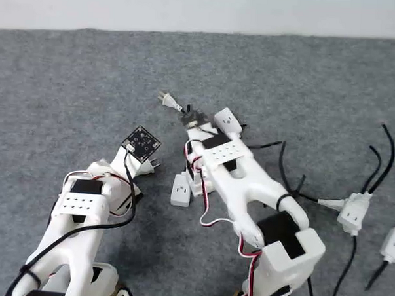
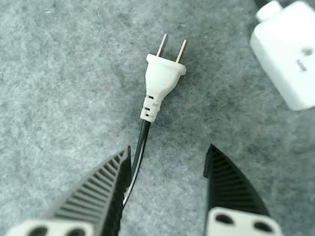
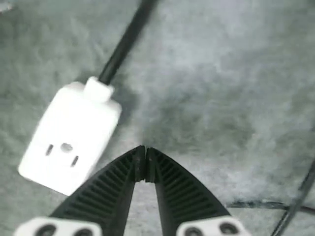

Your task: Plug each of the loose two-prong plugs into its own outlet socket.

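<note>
Left wrist view: left gripper (image 2: 169, 150) released, straddling the cord (image 2: 142, 135) behind the plug (image 2: 160, 83) flat on the carpet (image 2: 59, 73), likely lined up for a grasp; right gripper (image 3: 145, 152) clenched empty beside a socket (image 3: 71, 140).

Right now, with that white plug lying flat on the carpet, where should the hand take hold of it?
Probably the plug's white body, pinched across its two sides, coming from the cord end. The prongs point away and must stay bare for a socket, and the black cord runs back into the open left hand, so it is nearly lined up.
</note>
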